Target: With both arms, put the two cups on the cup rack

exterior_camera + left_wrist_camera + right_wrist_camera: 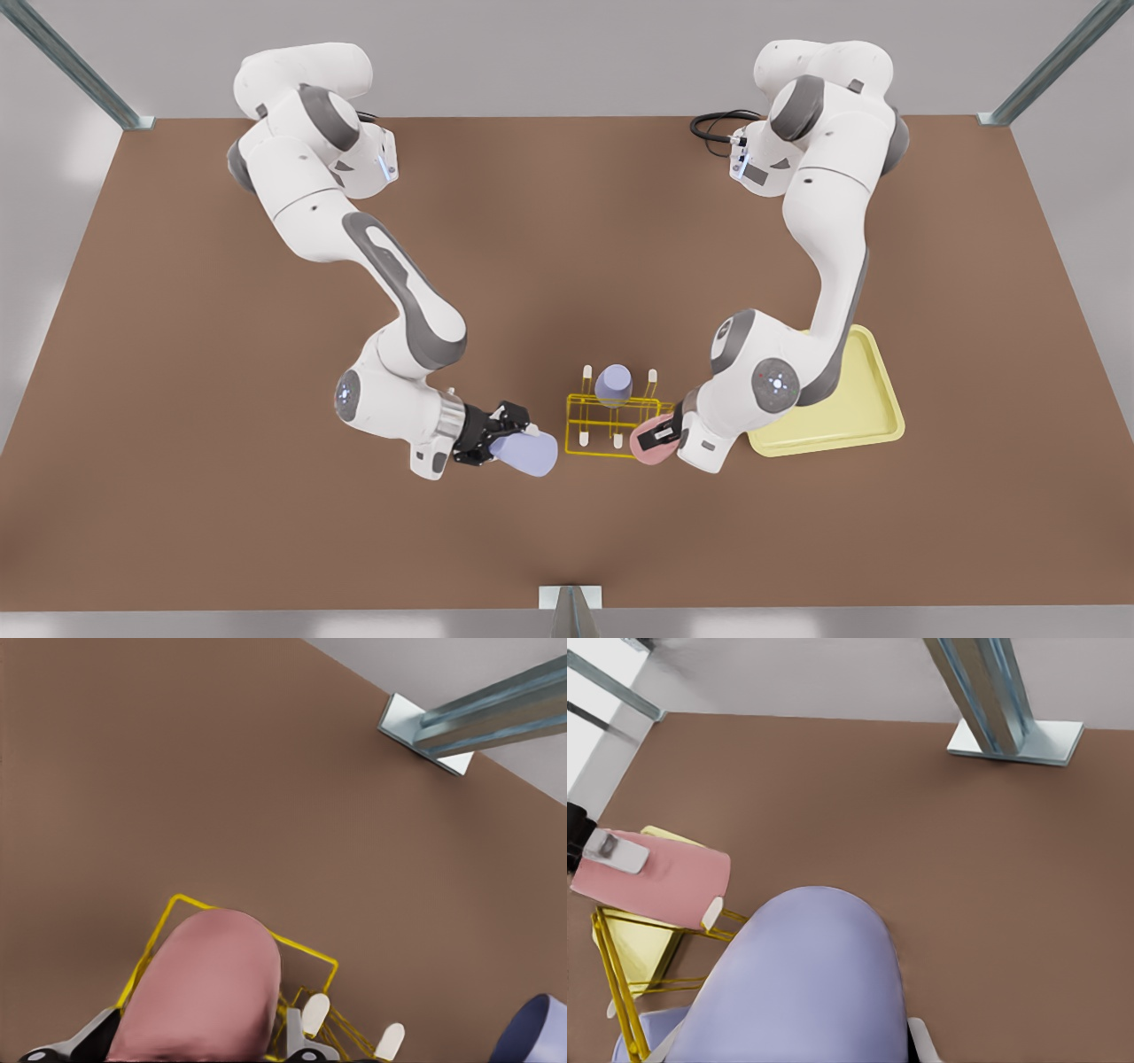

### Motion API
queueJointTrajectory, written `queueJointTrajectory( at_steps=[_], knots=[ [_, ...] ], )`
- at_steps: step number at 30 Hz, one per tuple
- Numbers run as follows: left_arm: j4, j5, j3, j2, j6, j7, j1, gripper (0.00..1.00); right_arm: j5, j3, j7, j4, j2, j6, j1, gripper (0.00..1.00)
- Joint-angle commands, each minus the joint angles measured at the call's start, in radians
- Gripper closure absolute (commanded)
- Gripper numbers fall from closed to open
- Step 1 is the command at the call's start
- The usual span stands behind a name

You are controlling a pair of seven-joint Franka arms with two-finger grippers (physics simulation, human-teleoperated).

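My left gripper (660,434) is shut on the pink cup (651,447), which lies tilted at the front right corner of the yellow cup rack (611,400). In the left wrist view the pink cup (208,992) sits between the fingers over the rack's wire frame (177,900), beside white-tipped pegs (314,1014). My right gripper (512,436) is shut on a lavender cup (529,454), held sideways just off the rack on the front view's left. That cup (806,983) fills the near part of the right wrist view. Another lavender cup (613,384) sits on a rear peg.
A pale-yellow square tray (868,416) lies on the brown table right of the rack, partly under the left arm. A metal post base (570,598) stands at the table's near edge. Bare table stretches on the front view's left and behind the rack.
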Motion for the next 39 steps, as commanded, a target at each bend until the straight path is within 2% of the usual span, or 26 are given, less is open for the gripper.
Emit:
queueJointTrajectory(
  at_steps=[1, 6, 7, 8, 9, 10, 12, 13, 14, 15, 16, 18, 21, 22, 23, 24, 25, 26, 35, 37, 38, 39],
  knots=[
    [0.000, 0.019, 0.000, 0.002, 0.000, -0.060, 0.000, 0.00, 0.009, 0.000, 0.025, 0.006, 0.007, 0.031, 0.011, 0.18],
    [0.035, 0.021, 0.006, -0.020, -0.043, -0.124, -0.003, 0.00, 0.024, 0.001, 0.025, 0.041, 0.034, 0.045, 0.042, 0.17],
    [0.098, 0.021, 0.024, -0.032, -0.151, -0.128, 0.029, 0.00, 0.029, 0.001, 0.025, 0.041, 0.038, 0.051, 0.048, 0.17],
    [0.171, 0.021, 0.024, -0.081, -0.349, -0.118, 0.110, 0.00, 0.029, 0.001, 0.024, 0.041, 0.041, 0.051, 0.048, 0.17],
    [0.176, 0.025, 0.023, -0.170, -0.521, -0.013, 0.202, 0.00, 0.029, 0.001, 0.024, 0.041, 0.041, 0.053, 0.052, 0.17],
    [0.176, 0.085, 0.023, -0.236, -0.662, 0.159, 0.232, 0.00, 0.029, 0.001, 0.024, 0.041, 0.041, 0.051, 0.052, 0.17],
    [0.175, 0.157, 0.021, -0.282, -0.884, 0.251, 0.236, 0.00, 0.029, 0.003, 0.022, 0.041, 0.044, 0.051, 0.058, 0.17],
    [0.175, 0.154, 0.009, -0.282, -0.916, 0.253, 0.238, 0.00, 0.030, 0.009, 0.021, 0.041, 0.044, 0.051, 0.065, 0.17],
    [0.017, 0.148, 0.044, -0.409, -0.804, 0.357, 0.215, 0.00, 0.030, 0.023, 0.021, 0.044, 0.053, 0.053, 0.065, 0.17],
    [-0.369, 0.144, 0.237, -0.653, -0.563, 0.530, 0.057, 0.00, 0.029, 0.029, 0.021, 0.060, 0.064, 0.053, 0.069, 0.17],
    [-0.408, 0.092, 0.251, -0.685, -0.554, 0.537, 0.054, 0.00, 0.029, 0.032, 0.021, 0.073, 0.072, 0.053, 0.074, 0.17],
    [-0.393, 0.070, 0.250, -0.636, -0.612, 0.524, 0.048, 0.00, 0.029, 0.034, 0.021, 0.077, 0.075, 0.054, 0.078, 0.18],
    [-0.359, 0.070, 0.224, -0.636, -0.657, 0.530, 0.035, 0.00, 0.029, 0.034, 0.019, 0.100, 0.096, 0.057, 0.083, 0.17],
    [-0.345, 0.067, 0.222, -0.600, -0.681, 0.529, 0.020, 0.00, 0.029, 0.034, 0.021, 0.106, 0.103, 0.057, 0.083, 0.17],
    [-0.264, -0.011, 0.230, -0.537, -0.736, 0.524, 0.040, 0.00, 0.029, 0.034, 0.021, 0.115, 0.106, 0.059, 0.089, 0.17],
    [-0.264, 0.005, 0.224, -0.544, -0.735, 0.520, 0.043, 0.00, 0.029, 0.034, 0.022, 0.118, 0.110, 0.057, 0.091, 0.15],
    [-0.264, 0.019, 0.224, -0.547, -0.732, 0.488, 0.047, 0.00, 0.029, 0.034, 0.022, 0.118, 0.110, 0.059, 0.091, 0.04],
    [-0.264, 0.022, 0.224, -0.550, -0.735, 0.491, 0.048, 0.00, 0.029, 0.034, 0.022, 0.118, 0.110, 0.057, 0.091, 0.00],
    [-0.264, 0.032, 0.225, -0.546, -0.730, 0.491, 0.054, 0.00, 0.029, 0.034, 0.022, 0.170, 0.116, 0.063, 0.106, 0.00],
    [-0.264, 0.030, 0.225, -0.546, -0.727, 0.491, 0.057, 0.00, 0.021, 0.024, 0.016, 0.164, 0.075, 0.027, 0.085, 0.00],
    [-0.264, 0.029, 0.225, -0.546, -0.726, 0.491, 0.057, 0.00, 0.007, -0.070, 0.045, 0.118, -0.038, -0.120, 0.055, 0.00],
    [-0.264, 0.028, 0.225, -0.546, -0.726, 0.491, 0.058, 0.00, -0.069, -0.159, 0.102, 0.074, -0.083, -0.252, 0.045, 0.00]
  ],
)
